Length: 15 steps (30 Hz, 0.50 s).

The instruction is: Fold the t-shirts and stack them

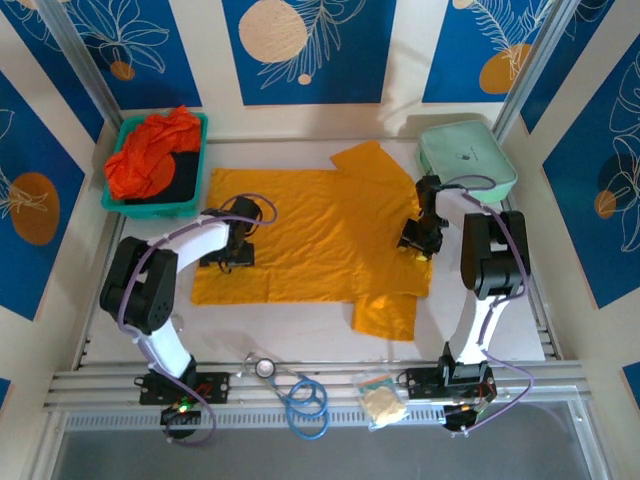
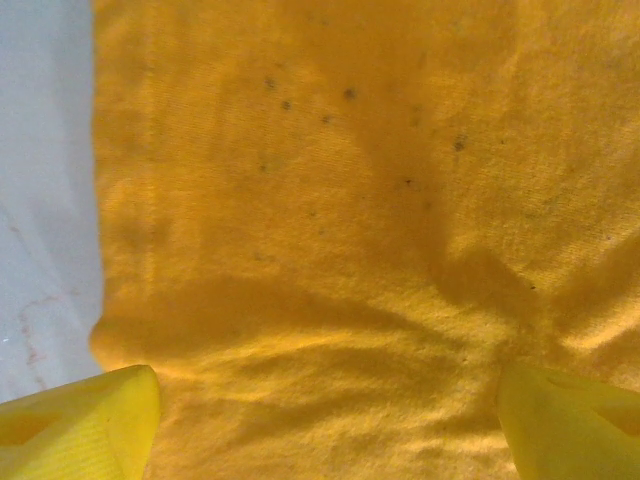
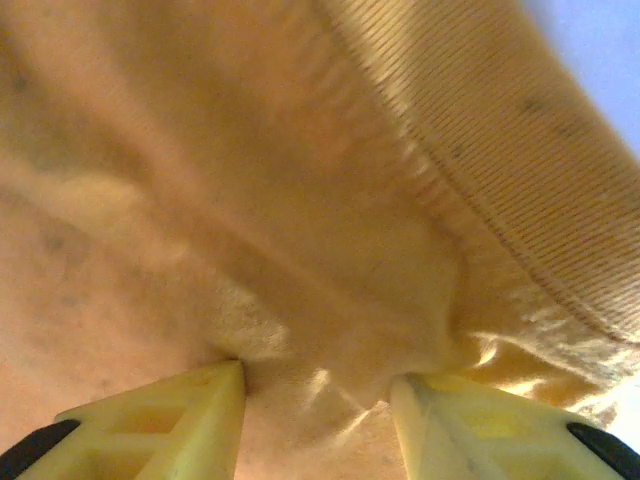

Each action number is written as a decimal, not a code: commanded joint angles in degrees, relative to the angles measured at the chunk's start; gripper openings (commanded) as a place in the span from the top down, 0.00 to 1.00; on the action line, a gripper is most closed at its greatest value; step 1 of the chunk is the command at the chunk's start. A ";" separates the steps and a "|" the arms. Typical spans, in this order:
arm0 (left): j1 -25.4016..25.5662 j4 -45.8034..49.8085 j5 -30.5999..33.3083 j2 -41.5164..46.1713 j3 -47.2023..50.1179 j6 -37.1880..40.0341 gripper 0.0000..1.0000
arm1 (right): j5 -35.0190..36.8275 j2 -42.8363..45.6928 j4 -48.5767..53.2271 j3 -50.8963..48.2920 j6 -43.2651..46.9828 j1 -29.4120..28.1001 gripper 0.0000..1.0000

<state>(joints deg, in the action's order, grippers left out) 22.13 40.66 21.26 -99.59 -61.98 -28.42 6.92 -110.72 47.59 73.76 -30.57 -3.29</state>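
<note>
Part open on bunched yellow t-shirt (image 3: 300, 200): right claw (image 3: 317, 378); left claw (image 2: 327, 378) spread wide; both cropped below.

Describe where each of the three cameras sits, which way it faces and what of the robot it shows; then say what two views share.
Top external: above and behind the arms, looking down on the white table; both arms, the left gripper and the right gripper show.
Left wrist: on the left arm, facing down at the flat mustard-yellow cloth t-shirt; its yellow fingers stand wide apart.
Right wrist: on the right arm, close against bunched cloth; yellow fingers stand part open on it.
Shared: both wrist views show that t-shirt.
</note>
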 commanded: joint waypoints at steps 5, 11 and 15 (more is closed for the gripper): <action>-1.03 -1.64 -1.01 -2.95 -0.36 0.48 0.13 | 2.96 -6.73 -0.13 6.03 1.97 1.22 0.54; -1.21 -2.42 -2.37 -2.77 -0.17 1.08 0.13 | 3.09 -4.23 -0.30 5.24 2.66 1.18 0.54; -1.05 -1.99 -4.15 0.01 -0.21 1.92 0.10 | 2.47 1.80 0.08 3.42 3.72 1.18 0.53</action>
<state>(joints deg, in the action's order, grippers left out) 21.50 38.22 19.44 -101.23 -62.00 -27.88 8.67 -113.23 47.05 78.85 -28.45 -2.52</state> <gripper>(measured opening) 0.891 0.468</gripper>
